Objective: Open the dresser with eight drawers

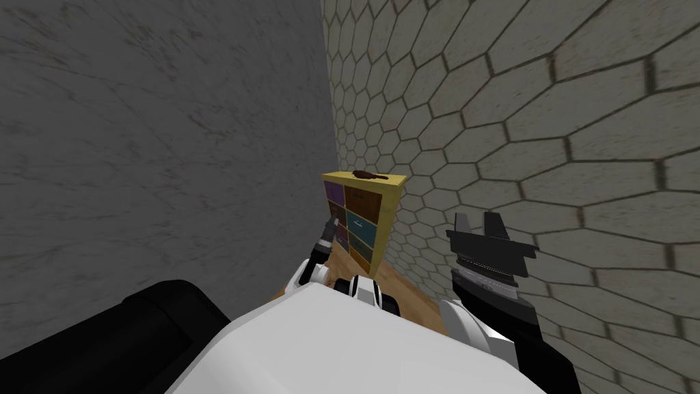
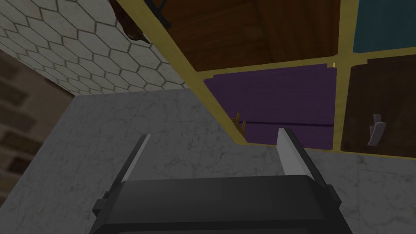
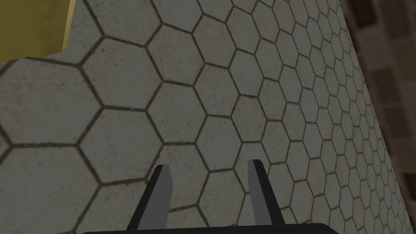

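The dresser (image 1: 393, 205) has a yellow frame and coloured drawer fronts, and stands in the corner ahead. My left gripper (image 1: 333, 228) reaches to its left column. In the left wrist view the left gripper (image 2: 214, 136) is open with nothing between its fingers. Just beyond it lie a purple drawer (image 2: 280, 101) with a small yellowish handle (image 2: 240, 124) and a brown drawer (image 2: 386, 101) with a grey handle (image 2: 378, 132). My right gripper (image 1: 478, 226) is raised to the right of the dresser. Its fingers (image 3: 162, 191) stand open and bare before the tiled wall.
A dark brown object (image 1: 369, 176) lies on the dresser top. A grey marbled wall (image 1: 171, 137) runs along the left and a hexagon-tiled wall (image 1: 547, 137) along the right, meeting behind the dresser. Wooden floor (image 1: 403, 287) lies before it. A black bulky thing (image 1: 137, 335) sits at my left.
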`<state>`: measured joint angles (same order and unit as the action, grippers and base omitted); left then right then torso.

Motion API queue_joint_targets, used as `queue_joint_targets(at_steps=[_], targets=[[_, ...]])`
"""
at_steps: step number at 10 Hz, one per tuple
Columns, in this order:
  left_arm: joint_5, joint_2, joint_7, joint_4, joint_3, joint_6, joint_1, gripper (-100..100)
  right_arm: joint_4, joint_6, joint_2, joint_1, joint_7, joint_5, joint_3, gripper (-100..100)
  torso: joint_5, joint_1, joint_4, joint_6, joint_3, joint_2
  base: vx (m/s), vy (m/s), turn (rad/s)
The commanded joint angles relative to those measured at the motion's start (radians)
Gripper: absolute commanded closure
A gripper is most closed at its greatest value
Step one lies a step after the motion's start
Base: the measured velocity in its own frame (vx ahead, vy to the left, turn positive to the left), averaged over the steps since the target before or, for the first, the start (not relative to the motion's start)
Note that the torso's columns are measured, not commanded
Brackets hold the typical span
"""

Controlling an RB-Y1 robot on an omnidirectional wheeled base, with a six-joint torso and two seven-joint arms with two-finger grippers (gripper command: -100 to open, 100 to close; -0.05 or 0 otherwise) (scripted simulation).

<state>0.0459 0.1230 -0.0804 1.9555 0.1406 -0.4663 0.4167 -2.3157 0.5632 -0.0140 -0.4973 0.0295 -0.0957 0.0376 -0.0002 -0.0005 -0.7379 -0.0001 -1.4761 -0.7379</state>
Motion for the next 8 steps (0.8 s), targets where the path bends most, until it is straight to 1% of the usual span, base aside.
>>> queue_joint_targets(at_steps=[1,4,6,8], targets=[[0.006,-0.010,-0.001,-0.049,0.010,0.002,-0.020,-100,0.000,0.000,0.000,0.000,0.000,0.000,0.000,0,0.000,0.001,0.000,0.000,0.000,0.000,0.015,-0.013,-0.050],[0.016,-0.014,-0.001,-0.123,0.030,0.003,-0.043,-100,0.000,0.000,0.000,0.000,0.000,0.000,0.000,0,0.000,0.001,0.000,0.000,0.000,0.000,0.019,-0.018,-0.073],[0.021,-0.011,-0.001,-0.153,0.037,0.004,-0.052,-100,0.000,0.000,0.000,0.000,0.000,0.000,0.000,0,0.000,0.000,0.000,0.000,0.000,0.000,0.018,-0.016,-0.066],[0.030,-0.006,-0.001,-0.220,0.055,0.005,-0.073,-100,0.000,0.000,0.000,0.000,0.000,0.000,0.000,0,0.000,0.001,0.000,0.000,0.000,0.000,0.023,-0.019,-0.099]])
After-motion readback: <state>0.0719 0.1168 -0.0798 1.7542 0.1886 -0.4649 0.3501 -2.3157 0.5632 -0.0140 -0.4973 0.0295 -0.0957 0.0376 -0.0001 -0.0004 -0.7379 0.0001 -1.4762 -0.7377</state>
